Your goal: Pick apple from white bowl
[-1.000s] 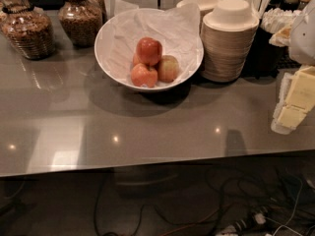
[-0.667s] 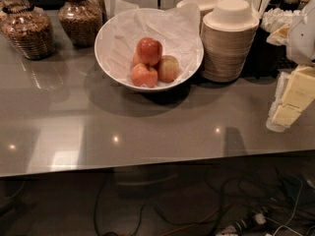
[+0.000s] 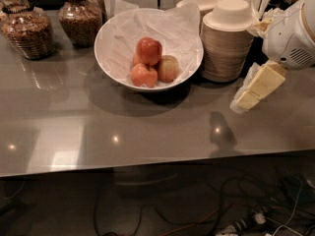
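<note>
Tool (image 3: 244,100) being held over bench (image 3: 147,132), right of bowl (image 3: 106,43), state open. Apple (image 3: 149,49) being crowded by other apples (image 3: 143,75) - stack (image 3: 226,48) being risked on approach.

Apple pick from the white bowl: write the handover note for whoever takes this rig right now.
The tool is at the right side of the view, above the table, right of the white bowl and just in front of the stacked beige bowls. It touches no fruit.
The apple, the reddest one, sits on top of two other apples in the paper-lined bowl.
Done: nothing grasped yet.
Left: bring the tool across to the bowl, grip the apple, lift it out.
</note>
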